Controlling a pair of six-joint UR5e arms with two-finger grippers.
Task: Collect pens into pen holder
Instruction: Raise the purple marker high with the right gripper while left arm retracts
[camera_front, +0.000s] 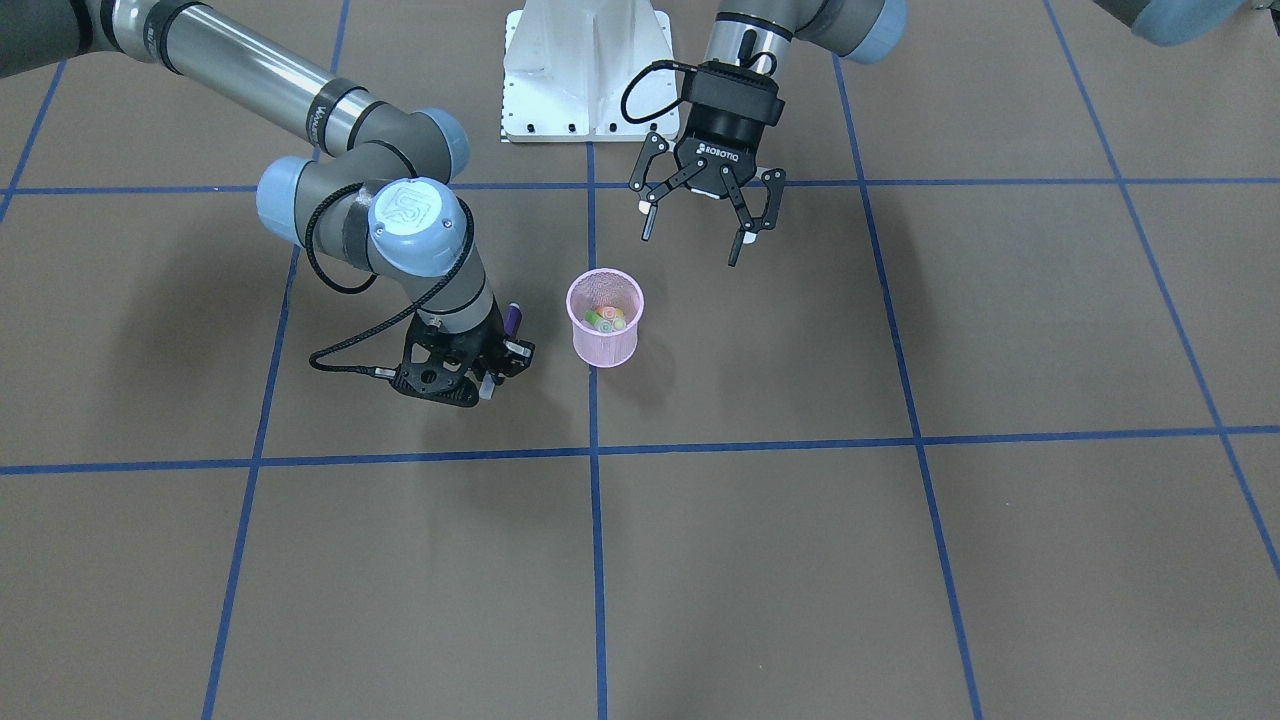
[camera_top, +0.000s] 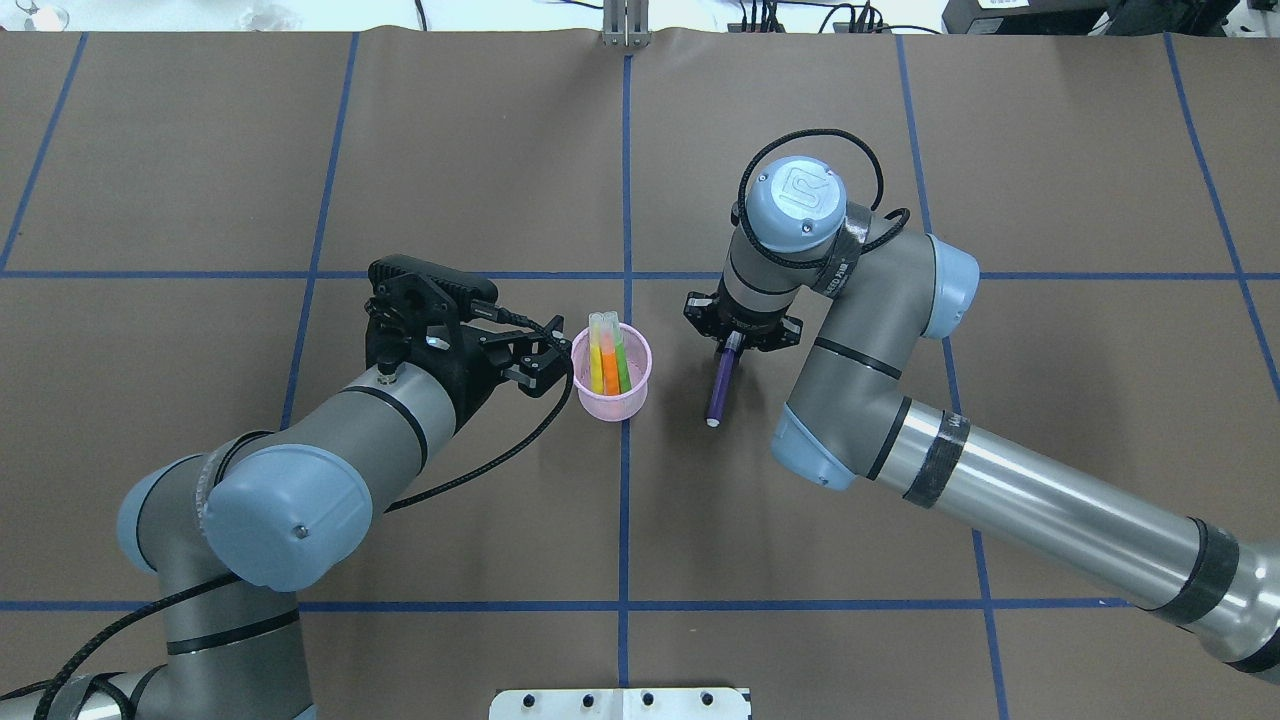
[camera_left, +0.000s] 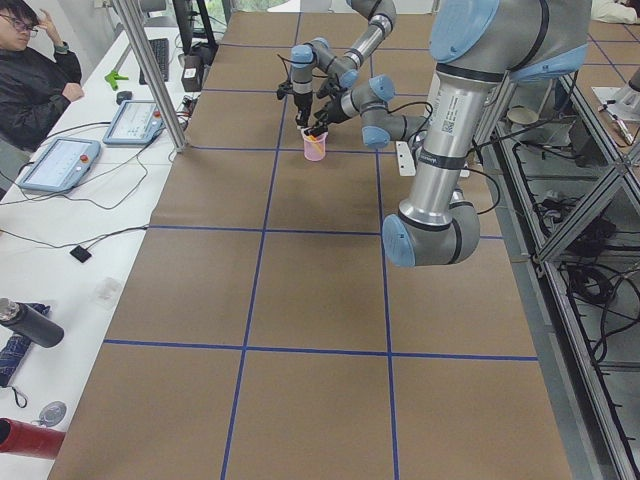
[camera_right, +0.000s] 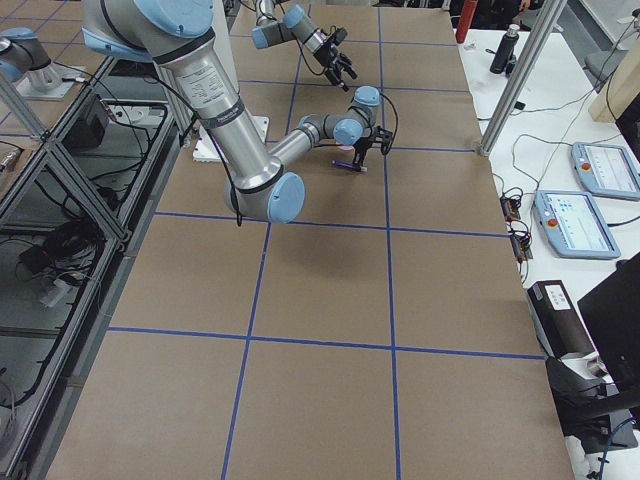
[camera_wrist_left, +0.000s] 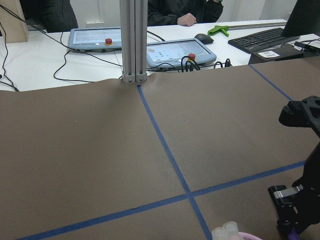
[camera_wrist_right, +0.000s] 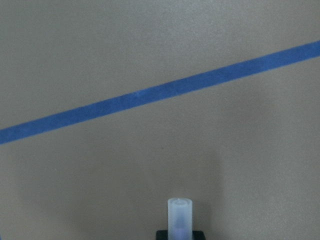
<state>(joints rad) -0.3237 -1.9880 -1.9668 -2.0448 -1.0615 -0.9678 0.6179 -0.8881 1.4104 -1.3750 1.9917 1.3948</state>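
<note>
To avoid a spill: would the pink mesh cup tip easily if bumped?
Probably: the pen holder looks like light, thin mesh, narrowing toward its base. The three pens stand taller than its rim, likely making it top-heavy.

Right claw (camera_top: 729, 346), clamped on purple pen (camera_top: 717, 388)

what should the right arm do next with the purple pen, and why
Probably lift the right tool straight up: it is closed on the purple pen, low beside the pen holder, whose rim stands higher, with three pens already inside. Height first, then across.
</note>
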